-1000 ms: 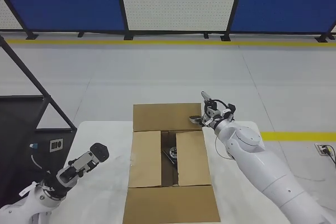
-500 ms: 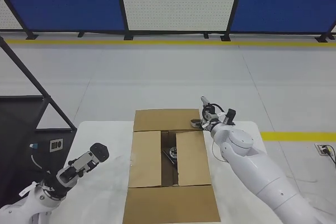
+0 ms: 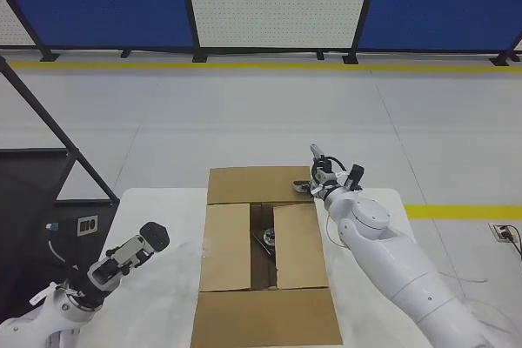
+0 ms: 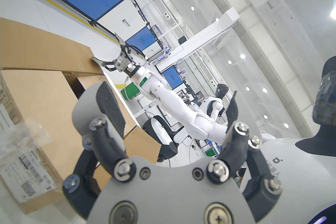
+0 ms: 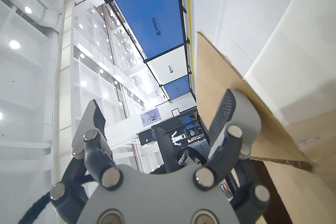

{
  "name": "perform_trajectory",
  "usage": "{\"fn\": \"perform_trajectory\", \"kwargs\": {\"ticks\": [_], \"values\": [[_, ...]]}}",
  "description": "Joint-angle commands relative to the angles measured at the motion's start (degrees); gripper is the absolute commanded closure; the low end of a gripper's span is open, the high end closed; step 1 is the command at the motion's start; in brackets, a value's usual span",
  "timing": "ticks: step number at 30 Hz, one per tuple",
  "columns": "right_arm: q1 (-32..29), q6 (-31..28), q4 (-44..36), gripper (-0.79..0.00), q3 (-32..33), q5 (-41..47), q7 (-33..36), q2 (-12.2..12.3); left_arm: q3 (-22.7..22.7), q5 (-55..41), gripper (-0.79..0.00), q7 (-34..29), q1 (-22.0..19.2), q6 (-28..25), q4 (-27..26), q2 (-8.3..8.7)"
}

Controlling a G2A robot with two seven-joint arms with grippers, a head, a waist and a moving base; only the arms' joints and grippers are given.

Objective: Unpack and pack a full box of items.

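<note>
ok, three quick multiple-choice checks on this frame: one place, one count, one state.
1. Where is the right gripper?
A) at the far flap's right corner
B) down in the middle gap
C) off the table's left side

2. How many flaps does the cardboard box show from above?
A) two
B) three
C) four

3. The left gripper is:
A) open and empty
B) shut on a flap
C) shut on a bag

Answers:
1 A: one of its fingers sits at that flap's corner.
2 C: far flap, near flap and two inner flaps.
3 A: its fingers stand apart with nothing between them.
</note>
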Motion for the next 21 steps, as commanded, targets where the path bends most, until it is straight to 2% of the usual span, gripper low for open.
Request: {"fn": "perform_trajectory", "kwargs": {"ticks": [1,16,21], "values": [[0.52,0.44,0.64,-0.785,-0.03,-0.50,0.00,-0.46,0.00,0.00,-0.785,0.00,0.00,0.00,0.00,0.00],[4.60,1.91,12.58,-0.785,-1.05,-0.38,-1.96,-6.06,0.00,0.00,-0.785,0.00,0.00,0.00,0.00,0.00],[4.60,1.91,12.58,-0.785,-1.05,-0.38,-1.96,-6.06,0.00,0.00,-0.785,0.00,0.00,0.00,0.00,0.00]]}}
